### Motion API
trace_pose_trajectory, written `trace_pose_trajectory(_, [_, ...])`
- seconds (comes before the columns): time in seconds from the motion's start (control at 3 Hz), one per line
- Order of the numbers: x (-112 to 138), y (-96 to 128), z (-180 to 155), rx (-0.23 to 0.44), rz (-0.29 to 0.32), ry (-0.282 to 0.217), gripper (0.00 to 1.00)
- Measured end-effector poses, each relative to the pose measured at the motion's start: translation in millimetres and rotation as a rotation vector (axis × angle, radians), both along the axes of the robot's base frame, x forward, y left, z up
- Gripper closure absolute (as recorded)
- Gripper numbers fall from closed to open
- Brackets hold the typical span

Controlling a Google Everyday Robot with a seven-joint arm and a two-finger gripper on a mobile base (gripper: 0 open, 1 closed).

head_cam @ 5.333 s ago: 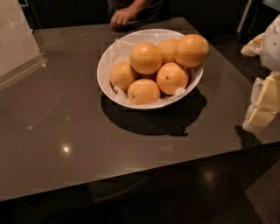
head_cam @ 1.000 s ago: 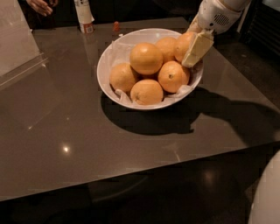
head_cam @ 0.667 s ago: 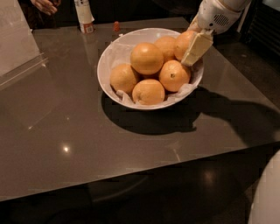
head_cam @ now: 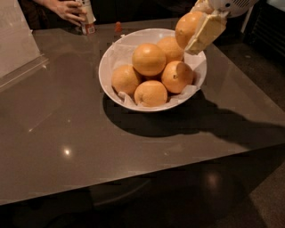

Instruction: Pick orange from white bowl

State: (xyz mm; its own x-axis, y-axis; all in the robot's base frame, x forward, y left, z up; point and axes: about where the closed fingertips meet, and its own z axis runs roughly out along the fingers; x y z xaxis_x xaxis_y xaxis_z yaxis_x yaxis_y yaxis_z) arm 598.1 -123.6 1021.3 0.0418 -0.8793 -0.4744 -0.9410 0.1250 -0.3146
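A dark, glossy table point(head_cam: 89, 133) filled most of the view, with a clear stand point(head_cam: 18, 49) at its left edge. On the far half of the table sat the white bowl point(head_cam: 116, 51), lined with white paper point(head_cam: 189, 91) that showed at the right rim.

The gripper point(head_cam: 198, 38) hung at the far right, above the bowl's far-right rim. One pale finger point(head_cam: 205, 31) lay flat against the right side of the orange point(head_cam: 187, 26). The other finger was hidden behind the fruit. The tool looked to be pinching that orange, which sat higher than the rest and appeared clear of the pile.

Five other oranges lay in the bowl: a top one point(head_cam: 149, 59) in the middle, a far one point(head_cam: 170, 46) just beside the held fruit, a left one point(head_cam: 126, 79), a near one point(head_cam: 151, 92), and a right one with a dark stem dot point(head_cam: 177, 76).

At the far left edge of the table a person's hand point(head_cam: 67, 10) held a small bottle point(head_cam: 87, 18), with a small red item point(head_cam: 118, 26) just to its right.

By my reading, the grasp was made and the lift was in hand. The next move called for carrying the orange straight up and away from the rim, keeping the squeeze firm, so that it neither slipped nor knocked the far orange beneath it.
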Motion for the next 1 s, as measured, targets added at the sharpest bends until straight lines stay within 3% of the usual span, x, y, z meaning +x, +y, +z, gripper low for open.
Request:
trace_pose_trajectory(0.33, [-47.1, -4.1, 29.5, 0.066, 0.01, -0.041, 1.0])
trace_pose_trajectory(0.67, [-96.0, -26.7, 21.1, 0.155, -0.02, -0.015, 1.0])
trace_pose_trajectory(1.0, [-108.2, -33.4, 18.0, 0.172, -0.047, -0.007, 1.0])
